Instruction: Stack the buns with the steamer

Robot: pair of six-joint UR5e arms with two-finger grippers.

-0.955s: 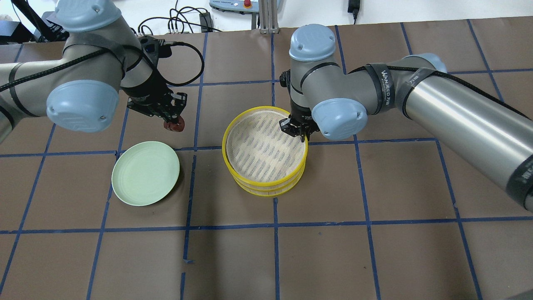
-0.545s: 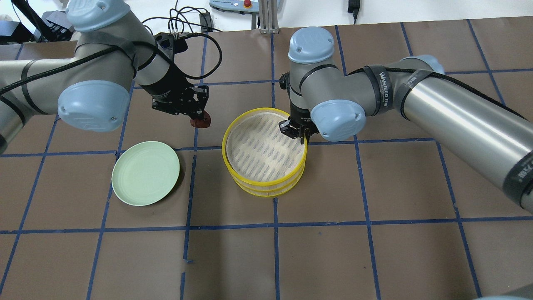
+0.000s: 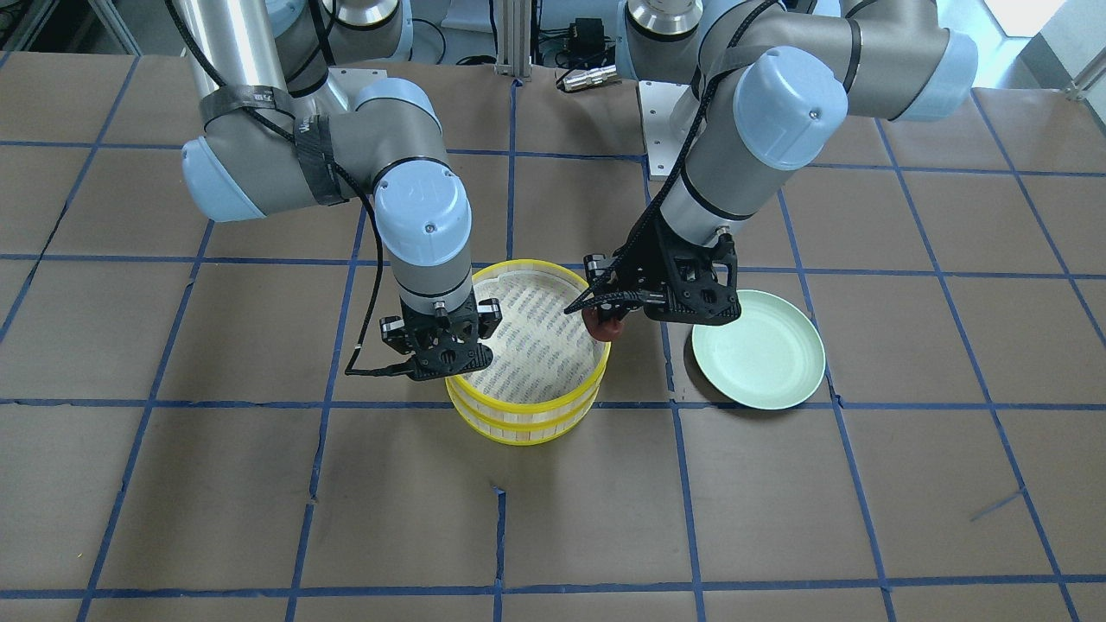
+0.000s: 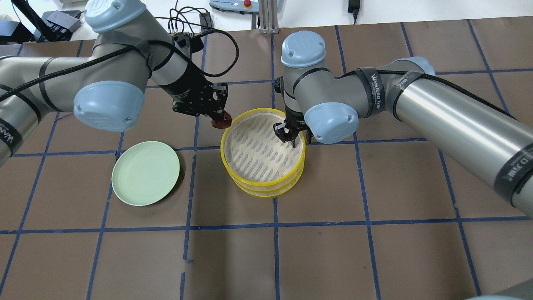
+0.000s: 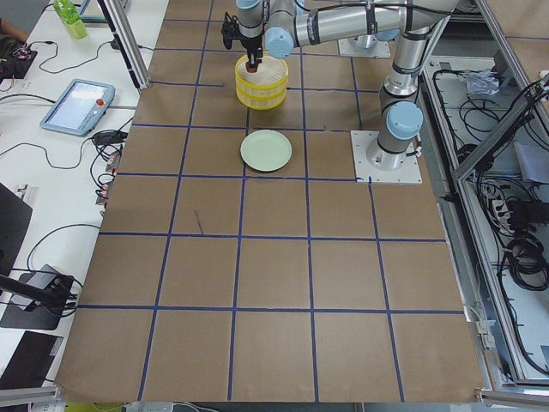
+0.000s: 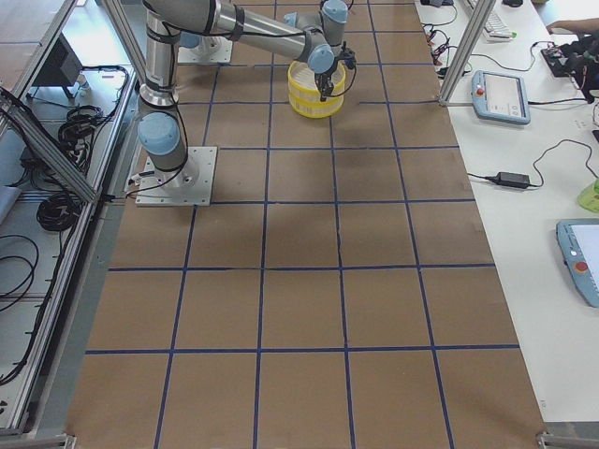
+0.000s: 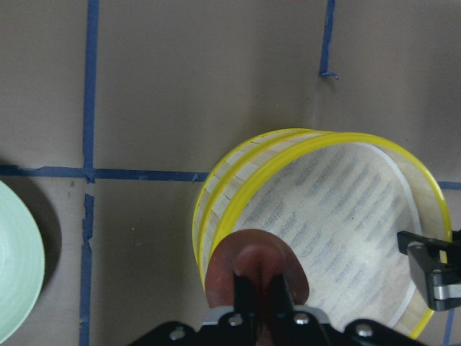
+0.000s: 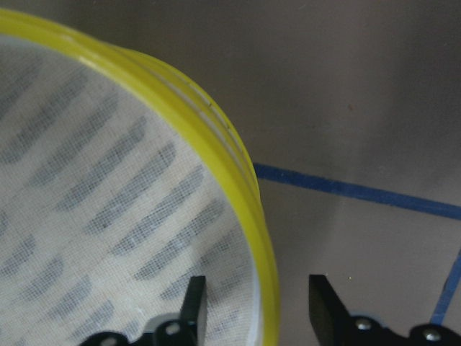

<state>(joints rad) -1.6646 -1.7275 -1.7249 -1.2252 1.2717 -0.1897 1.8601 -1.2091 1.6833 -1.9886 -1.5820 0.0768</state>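
The yellow two-tier steamer stands mid-table, and its cloth-lined top tier holds nothing. My left gripper is shut on the dark reddish-brown bun and holds it just above the steamer's far-left rim. In the left wrist view the bun overlaps the rim. My right gripper is open, with its fingers on either side of the steamer's right rim. The white bun is out of view.
A pale green plate lies bare on the table to the left of the steamer, also seen in the front view. Brown table paper with blue tape lines lies all around. Cables run along the far edge.
My left arm has carried the reddish-brown bun to the right, from over the table to the steamer's rim. My right gripper has shifted slightly left at the rim.
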